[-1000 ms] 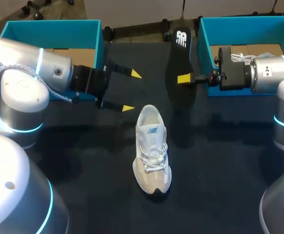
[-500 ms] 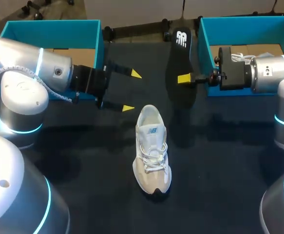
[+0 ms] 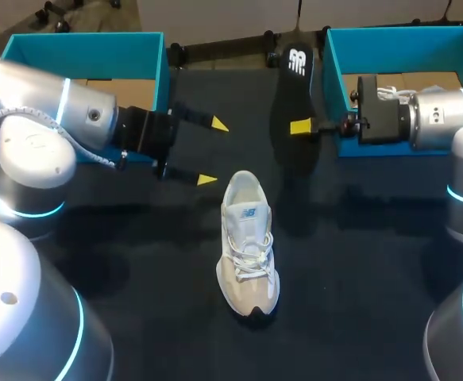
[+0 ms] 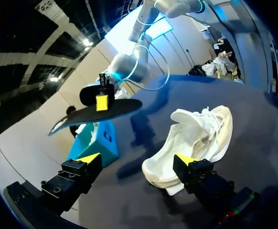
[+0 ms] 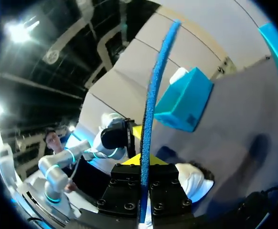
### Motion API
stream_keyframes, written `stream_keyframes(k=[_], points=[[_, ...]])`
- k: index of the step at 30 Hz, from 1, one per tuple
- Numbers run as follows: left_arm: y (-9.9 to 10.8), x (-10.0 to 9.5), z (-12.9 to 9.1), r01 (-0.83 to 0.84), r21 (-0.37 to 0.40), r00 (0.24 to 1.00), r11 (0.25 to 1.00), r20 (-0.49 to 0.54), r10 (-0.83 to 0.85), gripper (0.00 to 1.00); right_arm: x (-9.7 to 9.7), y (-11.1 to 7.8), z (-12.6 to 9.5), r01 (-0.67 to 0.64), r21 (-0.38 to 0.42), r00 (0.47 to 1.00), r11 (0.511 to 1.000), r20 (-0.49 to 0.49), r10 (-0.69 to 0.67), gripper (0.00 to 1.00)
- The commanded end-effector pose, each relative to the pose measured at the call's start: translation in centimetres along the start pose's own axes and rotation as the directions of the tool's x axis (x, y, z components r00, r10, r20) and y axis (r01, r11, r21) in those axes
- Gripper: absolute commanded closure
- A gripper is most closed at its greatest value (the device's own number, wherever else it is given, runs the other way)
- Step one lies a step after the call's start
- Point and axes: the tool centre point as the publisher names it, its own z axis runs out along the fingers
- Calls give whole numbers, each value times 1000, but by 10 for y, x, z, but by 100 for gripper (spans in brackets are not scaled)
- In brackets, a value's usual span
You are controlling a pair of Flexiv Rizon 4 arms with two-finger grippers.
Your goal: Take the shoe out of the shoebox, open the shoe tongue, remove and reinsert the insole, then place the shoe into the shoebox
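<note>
A white shoe (image 3: 248,244) lies on the dark table (image 3: 136,262), toe toward the front edge. My right gripper (image 3: 301,127) is shut on a black insole (image 3: 293,103) and holds it in the air beyond the shoe's heel. In the right wrist view the insole (image 5: 153,90) shows edge-on as a blue strip clamped between the fingers (image 5: 160,183), with the shoe (image 5: 191,179) below. My left gripper (image 3: 211,151) stands open just left of the shoe's heel. In the left wrist view the shoe (image 4: 196,140) lies ahead of the open gripper (image 4: 136,160), beside one finger, and the insole (image 4: 96,112) hangs beyond.
Two teal shoeboxes stand at the back of the table: one at the left (image 3: 88,59) behind my left arm, one at the right (image 3: 406,48) under my right arm, with paper and laces inside.
My left gripper has shifted slightly toward the front; the right gripper and insole have hardly moved. The shoe is still.
</note>
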Motion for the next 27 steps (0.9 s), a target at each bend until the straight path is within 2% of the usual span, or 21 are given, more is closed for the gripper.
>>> stream_keyframes(k=[1, 6, 12, 22, 27], points=[[-3, 4, -9, 24, -23, 999, 999, -45, -25, 0, -2, 5, 13, 85, -9, 996, 996, 18, -85, 100], [1, 15, -11, 74, -55, 993, 996, -83, -78, 0, -5, 9, 18, 177, -27, 984, 984, 11, -177, 100], [9, 32, -10, 168, -139, 974, 976, -127, -186, 0, -6, 9, 20, 173, -16, 985, 985, 26, -173, 100], [18, 46, -5, 195, -238, 965, 951, -129, -230, 0, -6, 9, 20, 173, -16, 985, 985, 26, -173, 100], [25, 51, -1, 189, -288, 960, 939, -147, -238, 0, -18, 10, 29, 253, -32, 967, 967, 24, -253, 100]])
